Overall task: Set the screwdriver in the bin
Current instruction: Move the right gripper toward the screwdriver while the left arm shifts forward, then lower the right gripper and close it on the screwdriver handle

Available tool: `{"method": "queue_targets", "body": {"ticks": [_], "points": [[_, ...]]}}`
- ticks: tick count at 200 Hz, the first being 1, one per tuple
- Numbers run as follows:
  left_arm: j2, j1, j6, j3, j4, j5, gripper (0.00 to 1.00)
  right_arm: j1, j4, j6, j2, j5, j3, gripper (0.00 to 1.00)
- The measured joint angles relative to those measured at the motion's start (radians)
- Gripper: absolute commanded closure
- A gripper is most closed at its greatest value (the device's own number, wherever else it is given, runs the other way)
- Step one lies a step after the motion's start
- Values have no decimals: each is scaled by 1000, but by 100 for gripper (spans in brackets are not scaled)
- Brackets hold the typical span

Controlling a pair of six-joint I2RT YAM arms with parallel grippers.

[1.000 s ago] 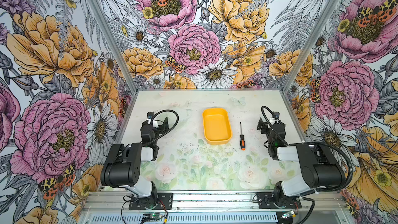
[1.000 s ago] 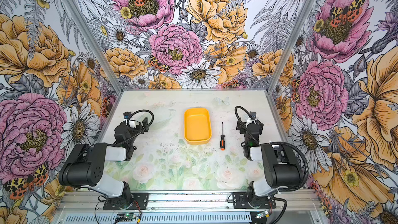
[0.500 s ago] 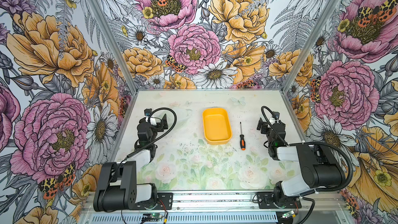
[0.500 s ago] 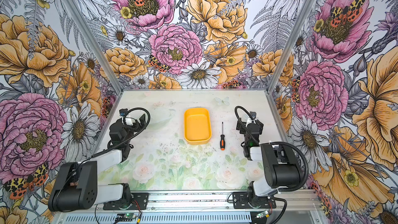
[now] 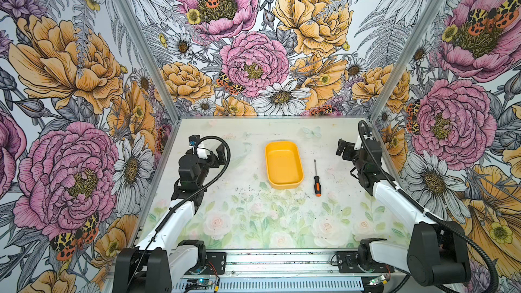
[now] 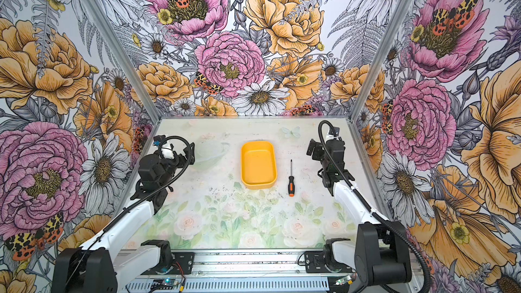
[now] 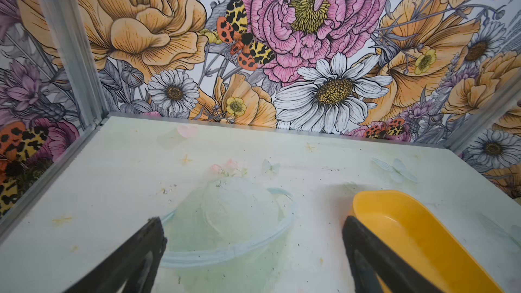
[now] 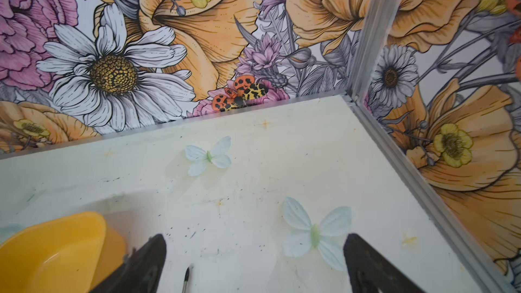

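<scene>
Both stretched forward, left claw (image 7: 253, 226) and right claw (image 8: 255, 239) gape empty, flanking the bin (image 5: 283, 164)

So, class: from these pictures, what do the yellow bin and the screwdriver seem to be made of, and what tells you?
The bin: probably moulded plastic, smooth and glossy; even yellow-orange colour, rounded corners, soft highlights. The screwdriver: the thin dark shaft looks like metal; the orange-and-black handle is likely plastic or rubber, too small to tell which.

Top views overlook table (image 5: 245, 136); wrist views skim it.
</scene>
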Motion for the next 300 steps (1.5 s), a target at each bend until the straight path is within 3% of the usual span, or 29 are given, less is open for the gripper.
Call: {"method": "queue_targets", "body": {"ticks": [35,73,179,219,279,300], "points": [[139,-108,-45,17,-41,11,1,103,-157,89,4,-63,-34,4],[235,-225,-79,48,-64,-2,1,206,-246,158,39,-87,-81,13],[275,-237,-153,64,-71,-9,1,350,-314,206,238,-41,-39,28],[261,-237,-154,64,-94,-9,1,364,-333,221,260,-19,-32,40],[238,-237,-156,64,-101,-8,1,366,-362,221,267,5,-32,50],[238,-237,-161,64,-104,-8,1,366,-366,220,279,11,-32,60]]}}
